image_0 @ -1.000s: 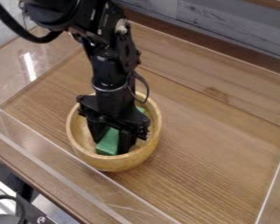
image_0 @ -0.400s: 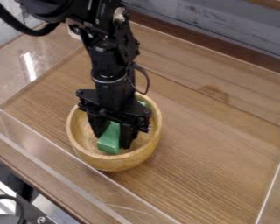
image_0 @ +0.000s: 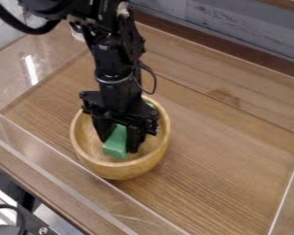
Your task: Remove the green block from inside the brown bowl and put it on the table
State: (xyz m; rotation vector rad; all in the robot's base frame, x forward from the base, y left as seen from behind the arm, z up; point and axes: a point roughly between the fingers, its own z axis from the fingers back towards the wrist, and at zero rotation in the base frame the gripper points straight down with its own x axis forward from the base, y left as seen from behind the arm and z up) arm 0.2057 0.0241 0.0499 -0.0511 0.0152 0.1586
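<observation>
- Gripper [image_0: 118, 139]: black, pointing straight down into the bowl; jaws clenched on the green block, one dark finger on each side of it.
- Green block [image_0: 117, 141]: bright green bar, held between the fingers. Nearer visible part lies directly between and just below the fingertips. Long axis appears tilted, nearer flat than upright, far end showing behind the gripper; exact angle cannot be told.
- Key relation: the block is not beside the jaws but within them, so the coming move, by judgement, turns on height alone. The lower end of the block sits below the bowl's rim, inside the cavity; whether it touches the bowl's floor cannot be told.
- Brown bowl [image_0: 85, 156]: round, light wood, thick wall. It surrounds the fingertips and block on all sides; the fingers stand around its middle.
- Arm [image_0: 110, 57]: one only, rising from the bowl toward the upper left.
- Table [image_0: 223, 128]: wood-grain top, bare surface to the right of and beyond the bowl, offering room for a set-down.
- Acrylic wall [image_0: 39, 197]: clear edging along the near side of the table, close to the bowl.
- Judgement: grasp made, lift clear of the rim not yet done; risk is the tilted block catching the rim.
</observation>
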